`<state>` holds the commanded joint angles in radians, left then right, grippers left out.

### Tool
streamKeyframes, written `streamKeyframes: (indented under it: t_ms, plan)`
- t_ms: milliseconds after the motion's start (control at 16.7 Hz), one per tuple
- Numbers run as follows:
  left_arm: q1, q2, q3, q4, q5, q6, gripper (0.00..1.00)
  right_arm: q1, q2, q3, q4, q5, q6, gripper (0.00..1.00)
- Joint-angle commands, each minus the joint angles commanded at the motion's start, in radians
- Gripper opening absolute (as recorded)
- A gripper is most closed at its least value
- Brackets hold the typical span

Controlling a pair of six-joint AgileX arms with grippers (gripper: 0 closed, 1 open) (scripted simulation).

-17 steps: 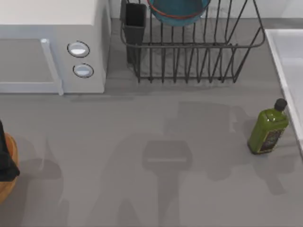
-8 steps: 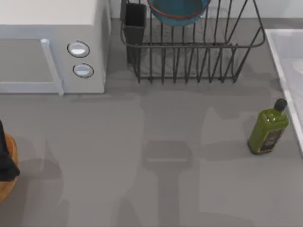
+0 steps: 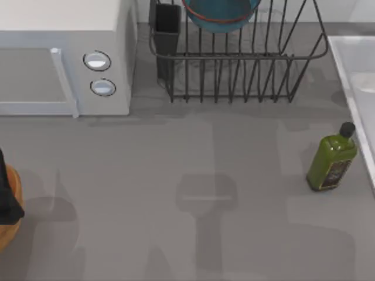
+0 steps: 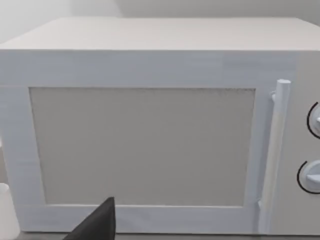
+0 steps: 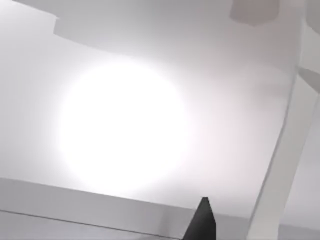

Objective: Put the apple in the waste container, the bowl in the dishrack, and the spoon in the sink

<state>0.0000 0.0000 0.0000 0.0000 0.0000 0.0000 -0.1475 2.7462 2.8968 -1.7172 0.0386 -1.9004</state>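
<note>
The left gripper (image 4: 98,226) shows in the left wrist view as one dark tip low before the microwave (image 3: 64,55) door; whether it is apart or together cannot be told. In the top view a black part of the left arm (image 3: 4,196) lies over the waste container (image 3: 9,218), which sits cut off at the table's left edge. Arm and bin are where they were a second ago.

The dishrack (image 3: 234,70) stands at the back, its long axis running left to right and its black cutlery cup (image 3: 167,26) at its left corner. The bowl (image 3: 220,14) rests among its bars, unmoved and only partly seen.

On the bare table (image 3: 117,175) the broad shadows have slid from the middle toward the right.

The green bottle (image 3: 331,159) stands just beside the sink (image 3: 345,76), its black cap toward the upper right, as before. A faint paler patch now lies in the basin at the right edge; I cannot tell what it is.

The right gripper (image 5: 202,224) is a dark tip above the sink's pale floor in the right wrist view; apart or together, I cannot tell.
</note>
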Motion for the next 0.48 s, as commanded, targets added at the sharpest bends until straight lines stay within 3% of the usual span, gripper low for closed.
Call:
streamKeyframes:
  t_ms: [480]
  plan:
    - [0.0, 0.0, 0.0, 0.0, 0.0, 0.0, 1.0, -0.004, -0.01, -0.036, 0.031, 0.002, 0.001, 0.0]
